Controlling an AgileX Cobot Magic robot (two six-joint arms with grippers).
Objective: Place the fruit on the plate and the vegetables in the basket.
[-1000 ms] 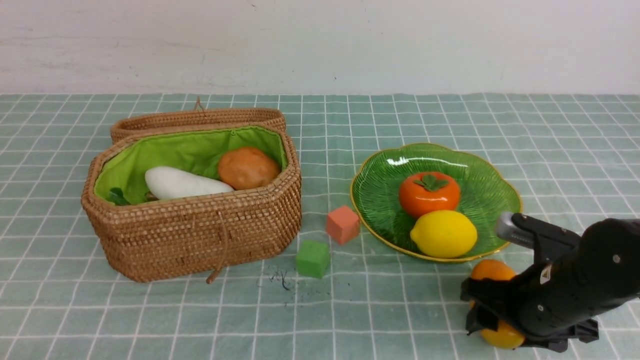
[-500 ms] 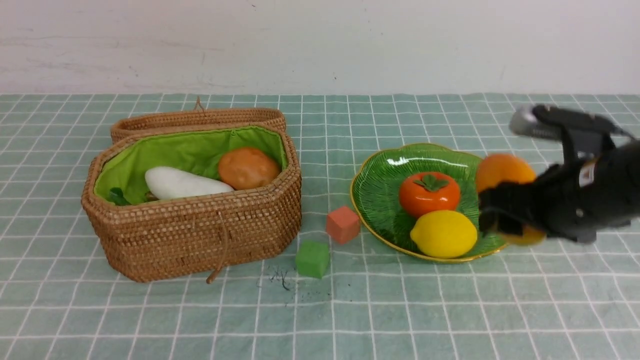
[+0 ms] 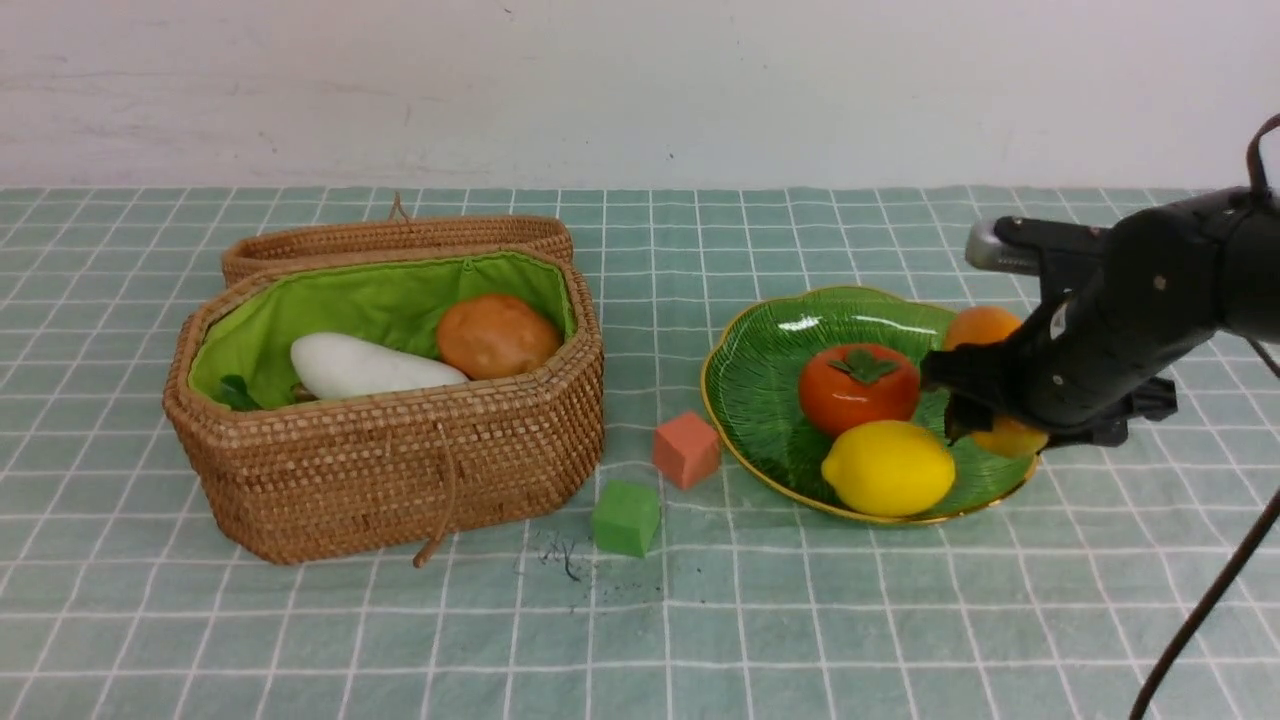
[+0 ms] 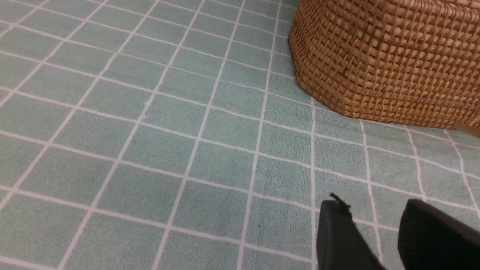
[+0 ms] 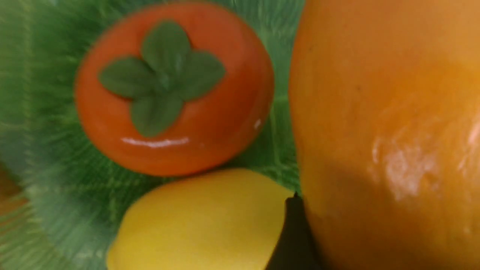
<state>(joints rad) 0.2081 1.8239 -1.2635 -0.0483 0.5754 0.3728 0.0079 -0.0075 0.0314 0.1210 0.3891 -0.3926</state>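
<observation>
Front view: the right claw (image 3: 985, 405) is closed around the mango (image 3: 983, 327), holding it over the plate (image 3: 760, 345) edge, the lemon (image 3: 887, 467) and persimmon (image 3: 857, 386) just beside it. Released here, the mango might knock the lemon or roll onto the bench (image 3: 800, 620).

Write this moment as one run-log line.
right gripper: around mango, over plate | left gripper: idle near basket
</observation>
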